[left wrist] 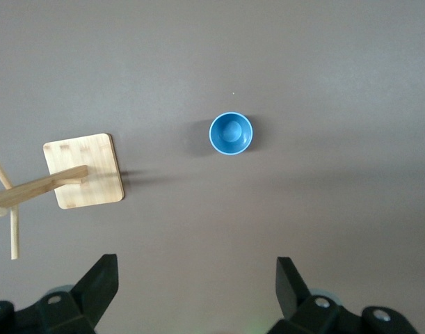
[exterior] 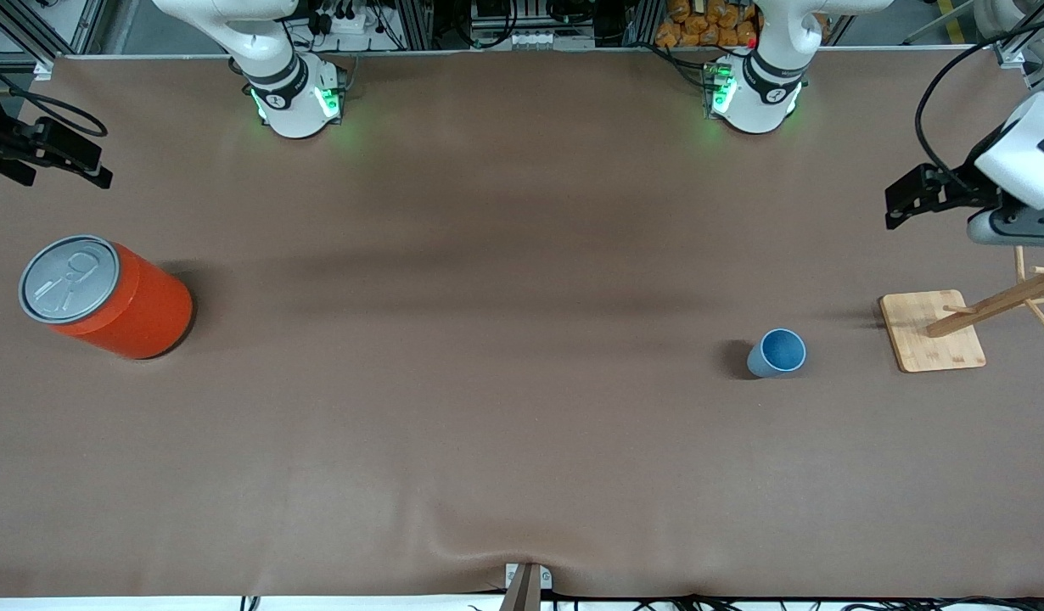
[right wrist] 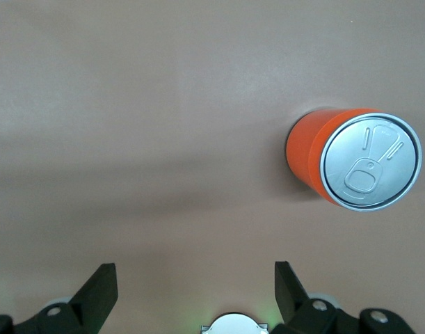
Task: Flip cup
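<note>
The cup [exterior: 777,352] is small and light blue. It stands upright on the brown table, mouth up, with its darker blue inside showing. It also shows in the left wrist view [left wrist: 231,133]. My left gripper [exterior: 908,197] hangs open and empty high over the left arm's end of the table, apart from the cup; its jaws stand wide apart in the left wrist view [left wrist: 197,278]. My right gripper [exterior: 59,157] hangs open and empty over the right arm's end of the table [right wrist: 196,282].
A large orange can [exterior: 106,297] with a grey pull-tab lid stands at the right arm's end and shows in the right wrist view [right wrist: 355,158]. A wooden rack on a square base [exterior: 929,333] stands beside the cup at the left arm's end [left wrist: 83,170].
</note>
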Motion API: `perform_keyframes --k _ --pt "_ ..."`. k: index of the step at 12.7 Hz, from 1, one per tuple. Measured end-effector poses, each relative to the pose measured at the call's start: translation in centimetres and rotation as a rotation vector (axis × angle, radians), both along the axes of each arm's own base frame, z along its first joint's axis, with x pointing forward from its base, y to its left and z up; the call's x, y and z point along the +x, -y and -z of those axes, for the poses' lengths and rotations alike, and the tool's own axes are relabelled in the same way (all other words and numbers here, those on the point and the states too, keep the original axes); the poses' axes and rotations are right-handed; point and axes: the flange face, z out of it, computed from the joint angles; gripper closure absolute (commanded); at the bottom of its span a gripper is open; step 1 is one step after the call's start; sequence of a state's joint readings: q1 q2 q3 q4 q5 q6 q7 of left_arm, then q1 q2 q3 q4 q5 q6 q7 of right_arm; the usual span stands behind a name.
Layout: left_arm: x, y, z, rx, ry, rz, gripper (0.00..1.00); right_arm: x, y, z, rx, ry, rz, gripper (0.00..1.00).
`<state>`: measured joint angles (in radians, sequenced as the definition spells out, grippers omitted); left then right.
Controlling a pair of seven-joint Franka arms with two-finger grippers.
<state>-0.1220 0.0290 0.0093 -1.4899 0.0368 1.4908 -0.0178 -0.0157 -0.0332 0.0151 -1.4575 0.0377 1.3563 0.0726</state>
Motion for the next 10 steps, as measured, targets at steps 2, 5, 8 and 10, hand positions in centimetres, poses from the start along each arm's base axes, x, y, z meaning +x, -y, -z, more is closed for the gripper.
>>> perform_keyframes --k 2,5,8,10 --pt "-0.3 -0.4 0.1 0.003 -0.028 -0.007 0.00 0.0 0.0 0.0 0.000 0.000 -0.001 0.00" --pt "-1.1 -0.1 -0.3 0.002 -0.053 0.007 0.00 0.0 0.0 0.0 0.000 -0.001 -0.006 0.00" --pt "-1.9 0.6 -0.9 0.004 -0.052 0.022 0.00 0.0 0.0 0.0 0.001 -0.001 -0.008 0.00" --pt "-1.9 0.7 -0.8 0.003 -0.056 0.051 0.00 0.0 0.0 0.0 0.000 -0.001 -0.008 0.00"
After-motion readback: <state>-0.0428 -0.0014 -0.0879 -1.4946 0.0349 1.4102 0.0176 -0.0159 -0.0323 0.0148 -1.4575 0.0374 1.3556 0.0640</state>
